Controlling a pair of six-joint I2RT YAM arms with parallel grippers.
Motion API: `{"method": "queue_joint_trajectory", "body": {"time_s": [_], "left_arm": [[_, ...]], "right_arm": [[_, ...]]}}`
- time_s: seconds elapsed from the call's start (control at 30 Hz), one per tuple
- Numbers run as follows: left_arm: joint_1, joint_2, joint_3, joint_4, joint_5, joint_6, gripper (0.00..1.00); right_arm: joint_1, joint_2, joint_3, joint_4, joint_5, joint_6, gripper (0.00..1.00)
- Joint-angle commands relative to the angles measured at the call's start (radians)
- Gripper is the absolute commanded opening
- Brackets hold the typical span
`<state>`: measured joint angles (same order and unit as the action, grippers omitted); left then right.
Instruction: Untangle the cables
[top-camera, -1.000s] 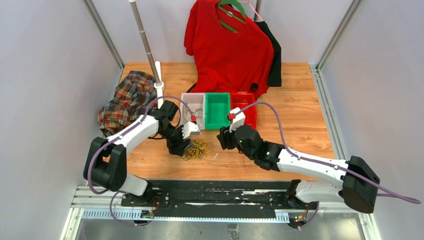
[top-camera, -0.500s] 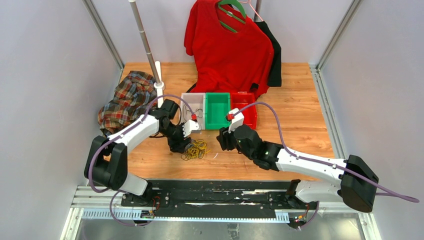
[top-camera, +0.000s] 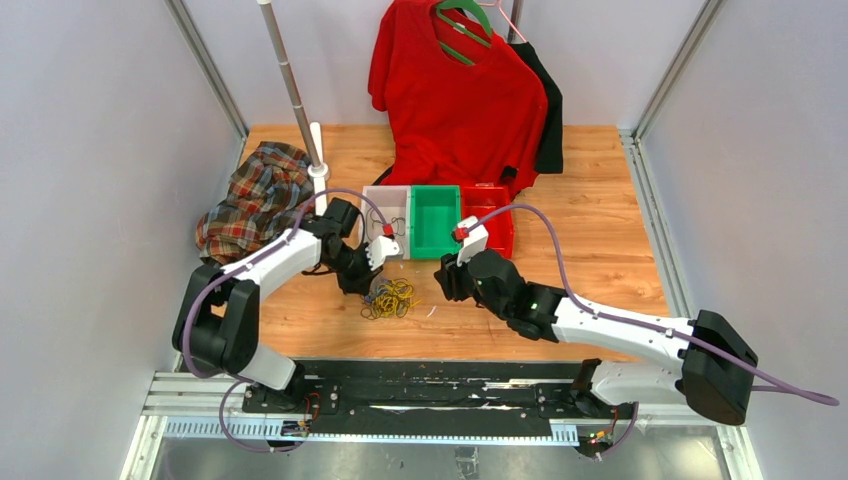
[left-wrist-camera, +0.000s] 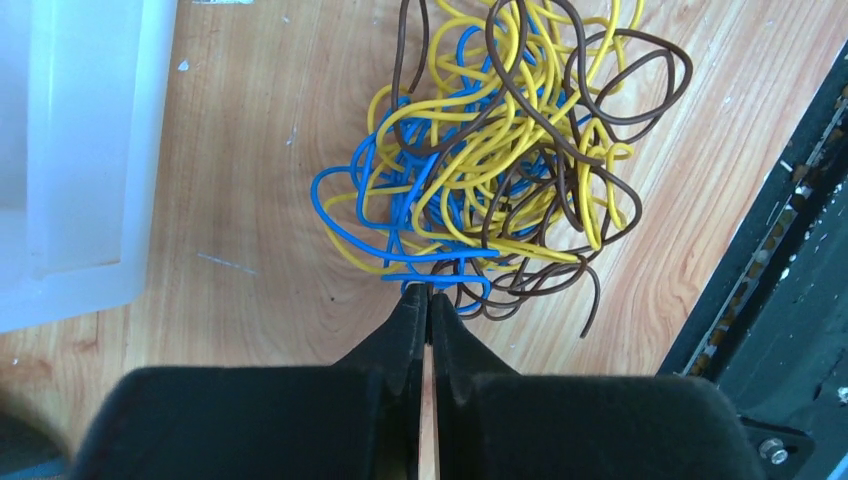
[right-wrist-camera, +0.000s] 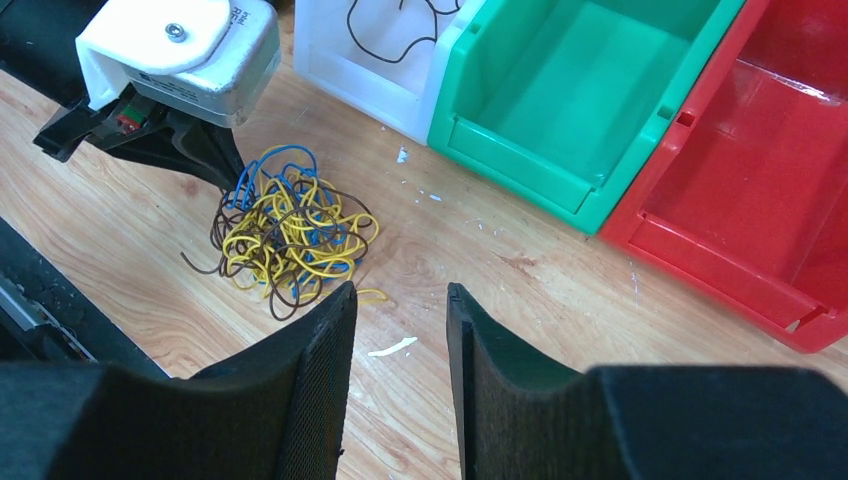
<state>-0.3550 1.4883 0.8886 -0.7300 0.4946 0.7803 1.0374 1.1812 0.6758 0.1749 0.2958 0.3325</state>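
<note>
The cables (left-wrist-camera: 490, 170) lie knotted in one heap on the surface (left-wrist-camera: 250, 200), near the white bin (left-wrist-camera: 70, 150). The left jaws are clenched at the heap's edge; whether they pinch a strand cannot be told. The right jaws are released, empty. Pulling now could drag the whole heap or tighten knots, since nothing anchors it. Print on the wrist housing (right-wrist-camera: 175, 50) is unreadable.

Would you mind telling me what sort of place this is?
Probably a robotics lab test cell: a wooden table boxed in by plain panels on aluminium posts, two robot arms bolted to a rail at its near edge, and staged props like the sorting bins and tangled cables.
</note>
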Motion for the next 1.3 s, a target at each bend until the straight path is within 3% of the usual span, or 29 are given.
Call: {"method": "queue_joint_trajectory", "body": {"time_s": [0.0,0.23,0.47,0.63,1.27], "left_arm": [[-0.001,-0.053,0.003,-0.001,-0.006,-0.035,0.01],[-0.002,-0.232,0.097,-0.116,0.029,-0.104,0.01],[-0.002,-0.319,0.214,-0.194,0.087,-0.195,0.01],[-0.002,-0.344,0.286,-0.201,0.157,-0.296,0.01],[-0.069,-0.375,0.381,-0.259,0.206,-0.358,0.01]], "right_arm": [[-0.01,-0.024,-0.002,0.02,0.006,0.007,0.38],[-0.011,-0.011,0.006,0.068,-0.023,-0.014,0.4],[0.005,0.027,0.063,0.127,-0.098,-0.058,0.62],[0.046,0.055,0.092,0.218,-0.119,-0.098,0.71],[0.066,0.223,0.225,0.37,-0.104,-0.085,0.68]]}}
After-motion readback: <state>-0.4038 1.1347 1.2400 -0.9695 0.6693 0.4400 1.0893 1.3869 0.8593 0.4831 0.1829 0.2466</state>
